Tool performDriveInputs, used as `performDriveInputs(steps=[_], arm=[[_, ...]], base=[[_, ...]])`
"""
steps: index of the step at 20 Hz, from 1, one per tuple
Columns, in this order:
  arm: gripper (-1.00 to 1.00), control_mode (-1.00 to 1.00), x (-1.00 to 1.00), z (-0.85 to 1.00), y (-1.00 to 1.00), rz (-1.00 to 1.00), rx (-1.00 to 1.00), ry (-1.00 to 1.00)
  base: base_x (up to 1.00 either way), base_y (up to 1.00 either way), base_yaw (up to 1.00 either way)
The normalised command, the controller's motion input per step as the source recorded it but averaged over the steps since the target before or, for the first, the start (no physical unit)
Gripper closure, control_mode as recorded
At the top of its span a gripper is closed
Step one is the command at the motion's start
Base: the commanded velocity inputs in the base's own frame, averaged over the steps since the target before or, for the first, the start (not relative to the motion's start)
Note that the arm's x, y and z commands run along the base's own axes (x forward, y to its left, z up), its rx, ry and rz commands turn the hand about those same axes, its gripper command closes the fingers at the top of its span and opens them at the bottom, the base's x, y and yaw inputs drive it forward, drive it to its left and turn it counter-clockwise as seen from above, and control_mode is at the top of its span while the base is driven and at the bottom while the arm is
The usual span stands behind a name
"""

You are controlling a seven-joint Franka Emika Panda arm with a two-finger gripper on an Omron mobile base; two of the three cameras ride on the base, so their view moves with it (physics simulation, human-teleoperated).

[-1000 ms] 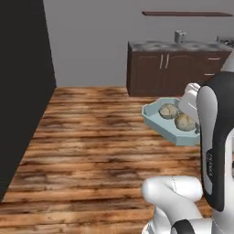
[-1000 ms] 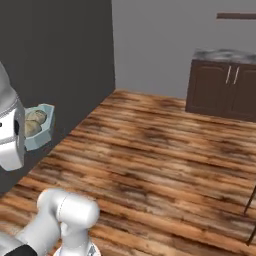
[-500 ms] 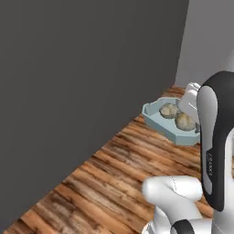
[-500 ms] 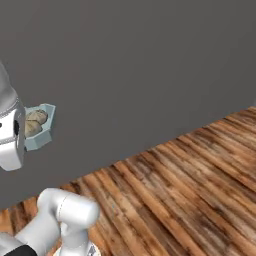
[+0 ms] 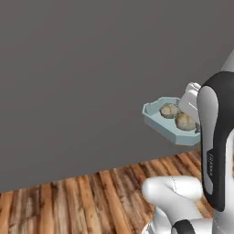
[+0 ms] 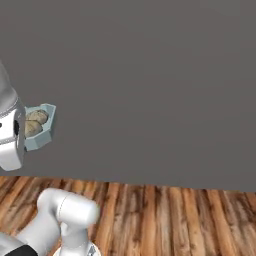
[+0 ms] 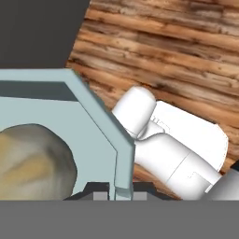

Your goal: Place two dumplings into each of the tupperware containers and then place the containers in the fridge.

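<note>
Pinching rim of pale blue tupperware container (image 5: pixel 161 122), hand (image 7: pixel 115 192) holds it aloft; two dumplings (image 5: pixel 177 116) inside, above wooden floor (image 5: pixel 91 201).

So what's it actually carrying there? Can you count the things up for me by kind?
Pale blue-teal container: 1, held up off the wooden floor by its rim in the robot's hand.
Dumplings: 2, one beside the other, both inside the container.
Total: 3 things.
</note>
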Motion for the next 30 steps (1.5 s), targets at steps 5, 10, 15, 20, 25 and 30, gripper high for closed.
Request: performDriveInputs(steps=[5,10,15,20,25,30], arm=[[1.0,1.0,0.0,0.0,0.0,0.0,0.0,0.0],[1.0,1.0,0.0,0.0,0.0,0.0,0.0,0.0],[1.0,1.0,0.0,0.0,0.0,0.0,0.0,0.0],[1.0,1.0,0.0,0.0,0.0,0.0,0.0,0.0],[1.0,1.0,0.0,0.0,0.0,0.0,0.0,0.0],[1.0,1.0,0.0,0.0,0.0,0.0,0.0,0.0]], base=[[0.0,0.0,1.0],[0.0,-0.01,1.0],[0.12,-0.21,0.68],[-0.26,-0.84,0.17],[-0.72,-0.01,0.6],[-0.41,0.13,0.85]])
